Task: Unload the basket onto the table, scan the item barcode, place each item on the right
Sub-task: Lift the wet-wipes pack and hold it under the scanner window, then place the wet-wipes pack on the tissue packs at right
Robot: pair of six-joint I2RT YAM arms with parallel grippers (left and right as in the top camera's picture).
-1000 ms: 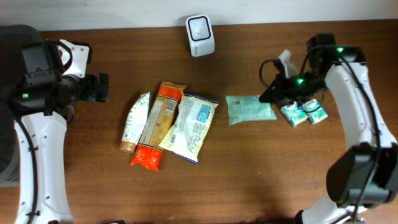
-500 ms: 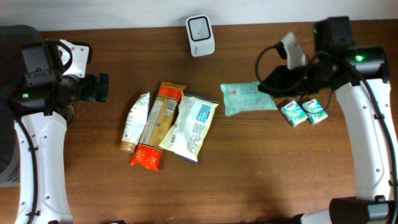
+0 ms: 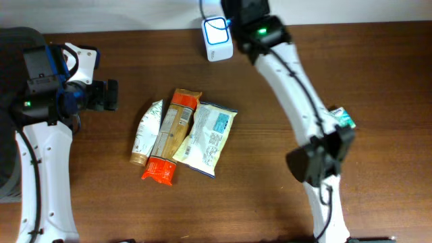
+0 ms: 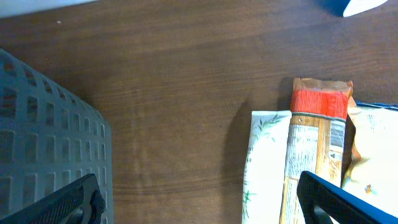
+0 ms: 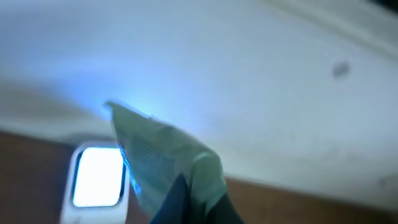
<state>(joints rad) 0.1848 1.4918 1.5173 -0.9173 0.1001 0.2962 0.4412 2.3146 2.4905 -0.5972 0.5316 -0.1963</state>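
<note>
Pale green soft packet (image 5: 168, 158) beside the glowing white scanner box (image 5: 96, 180).
My right end effector (image 5: 189, 208) clamps it, scanner at its 8 o'clock; my left end effector (image 3: 104, 94) stands open.

Overhead: straight down, scanner (image 3: 217, 30) at far edge. Right wrist: close on scanner, facing wall (image 5: 249, 62). Left wrist: low, left of scanner; packets (image 3: 182, 131) shared with overhead.
</note>
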